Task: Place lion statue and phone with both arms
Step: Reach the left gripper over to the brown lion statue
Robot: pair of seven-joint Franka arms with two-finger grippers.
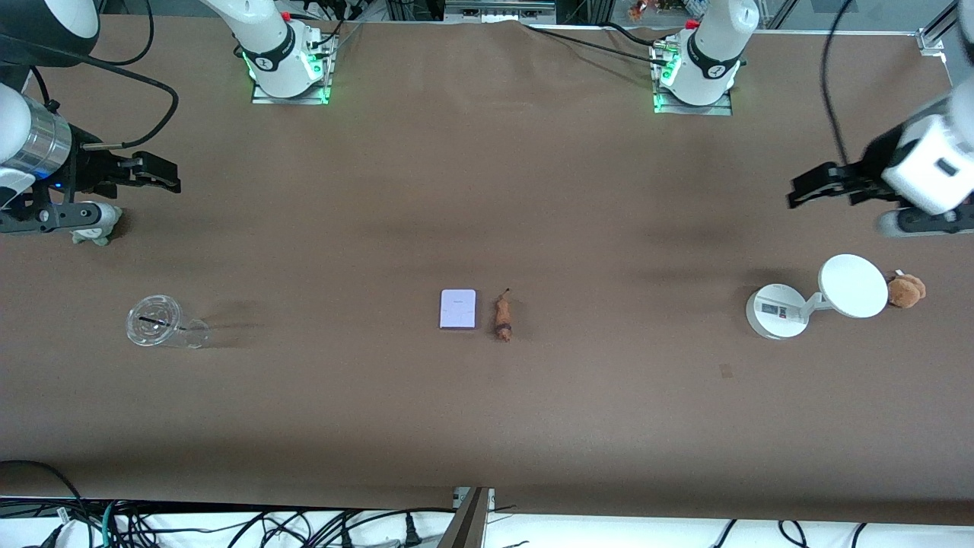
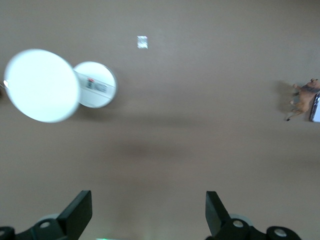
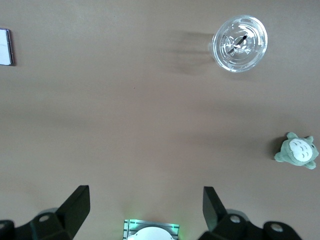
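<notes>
The phone (image 1: 458, 309), a pale lavender-white slab, lies flat at the table's middle. The lion statue (image 1: 502, 316), slim and orange-brown, lies close beside it toward the left arm's end. My left gripper (image 1: 810, 186) is open and empty, high over the table at the left arm's end; its view shows the lion statue (image 2: 303, 98) and a sliver of the phone (image 2: 315, 108) at the edge. My right gripper (image 1: 156, 171) is open and empty, high over the right arm's end; its view shows the phone's edge (image 3: 5, 47).
A white round-disc stand (image 1: 825, 293) with a fluffy brown plush (image 1: 905, 290) beside it sits at the left arm's end. A clear plastic cup (image 1: 156, 322) and a grey-green plush (image 1: 95, 226) sit at the right arm's end.
</notes>
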